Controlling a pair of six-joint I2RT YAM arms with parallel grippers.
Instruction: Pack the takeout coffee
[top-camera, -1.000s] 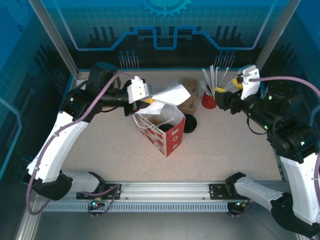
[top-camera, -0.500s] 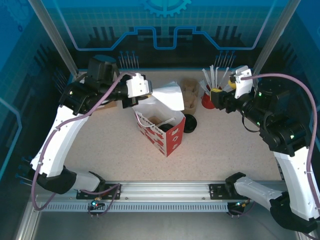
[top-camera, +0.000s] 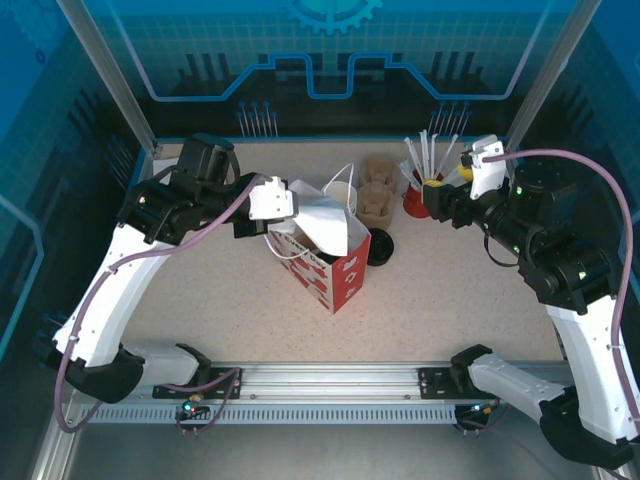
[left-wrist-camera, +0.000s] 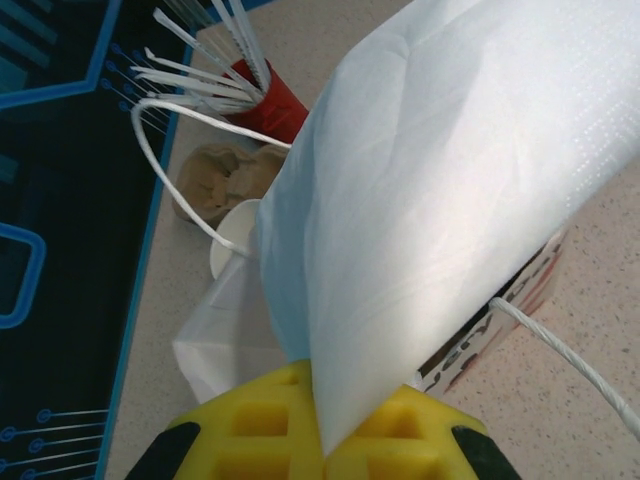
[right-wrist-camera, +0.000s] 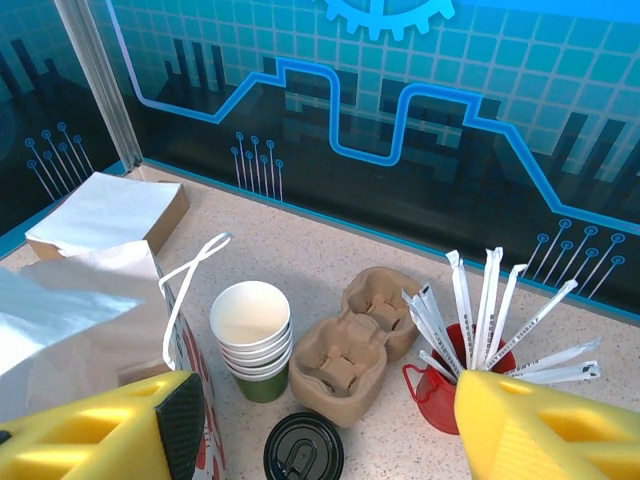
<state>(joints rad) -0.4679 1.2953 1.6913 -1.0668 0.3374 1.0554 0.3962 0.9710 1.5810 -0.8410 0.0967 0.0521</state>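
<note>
Our left fingers (left-wrist-camera: 255, 425) pinch the white paper sheet (left-wrist-camera: 450, 170) over the red bag (top-camera: 345, 275); our right fingers (right-wrist-camera: 530, 430) gape empty near the red straw cup.

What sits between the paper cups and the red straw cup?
The brown carrier sits there, seen in the right wrist view: cups on its left, red cup on its right. The black lid lies just in front.
</note>
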